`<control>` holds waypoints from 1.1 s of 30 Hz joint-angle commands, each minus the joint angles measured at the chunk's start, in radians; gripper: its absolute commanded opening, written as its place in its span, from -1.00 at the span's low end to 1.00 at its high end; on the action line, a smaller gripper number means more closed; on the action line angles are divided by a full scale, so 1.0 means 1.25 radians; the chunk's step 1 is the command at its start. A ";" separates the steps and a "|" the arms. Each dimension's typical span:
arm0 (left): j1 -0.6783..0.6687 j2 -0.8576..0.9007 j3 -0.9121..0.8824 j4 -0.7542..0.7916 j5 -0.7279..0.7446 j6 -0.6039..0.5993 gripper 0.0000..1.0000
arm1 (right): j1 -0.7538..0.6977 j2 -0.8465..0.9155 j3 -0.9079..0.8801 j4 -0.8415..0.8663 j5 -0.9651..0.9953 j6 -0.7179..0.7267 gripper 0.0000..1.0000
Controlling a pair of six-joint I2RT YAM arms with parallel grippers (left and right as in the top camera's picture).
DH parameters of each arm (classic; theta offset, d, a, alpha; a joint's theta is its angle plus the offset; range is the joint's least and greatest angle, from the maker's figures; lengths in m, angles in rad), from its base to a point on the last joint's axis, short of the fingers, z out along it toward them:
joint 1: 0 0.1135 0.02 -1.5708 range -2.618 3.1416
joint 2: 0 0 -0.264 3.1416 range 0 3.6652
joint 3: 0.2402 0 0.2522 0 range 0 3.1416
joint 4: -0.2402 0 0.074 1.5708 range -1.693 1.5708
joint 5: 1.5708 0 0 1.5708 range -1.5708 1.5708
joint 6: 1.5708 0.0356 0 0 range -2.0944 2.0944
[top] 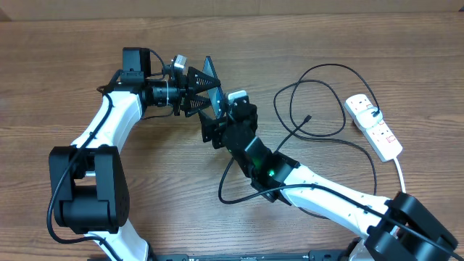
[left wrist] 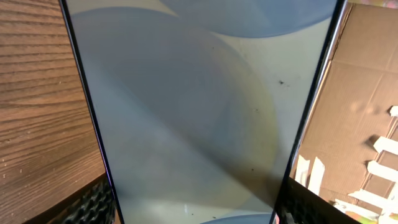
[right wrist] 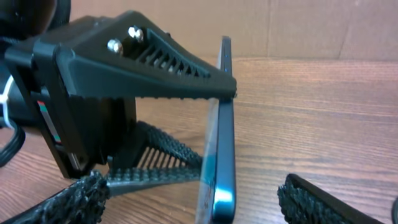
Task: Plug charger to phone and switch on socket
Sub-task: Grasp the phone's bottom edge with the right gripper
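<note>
The phone [top: 212, 81] is off the table, standing on edge, with my left gripper [top: 197, 93] shut on its two long sides. Its pale screen [left wrist: 193, 106] fills the left wrist view, and the ribbed fingers [left wrist: 93, 202] press against its edges at both lower corners. In the right wrist view the phone [right wrist: 222, 155] is seen edge-on, and my right gripper [right wrist: 198, 205] is open around its near end, the pads [right wrist: 74, 199] clear of it on both sides. The charger [top: 319, 69] lies looped on the table, plug tip [top: 308, 117] free. The socket [top: 373, 127] lies at the right.
A white cord [top: 400, 174] runs from the socket toward the front edge. A black cable loop [top: 226, 194] lies beside my right arm. Cardboard [left wrist: 360, 93] stands behind the table, which is bare wood [top: 72, 72].
</note>
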 commanded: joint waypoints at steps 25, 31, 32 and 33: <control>0.015 0.004 0.021 0.006 0.048 -0.018 0.37 | -0.031 0.089 -0.002 0.142 -0.070 -0.015 -0.14; 0.015 0.004 0.021 0.006 0.048 -0.018 0.37 | -0.031 0.089 -0.002 0.142 -0.070 -0.015 -0.38; 0.015 0.004 0.021 0.006 0.048 -0.018 0.37 | -0.031 0.089 -0.002 0.142 -0.070 -0.015 -0.41; 0.015 0.004 0.021 0.006 0.048 -0.018 0.37 | -0.031 0.089 -0.002 0.142 -0.070 -0.015 -0.46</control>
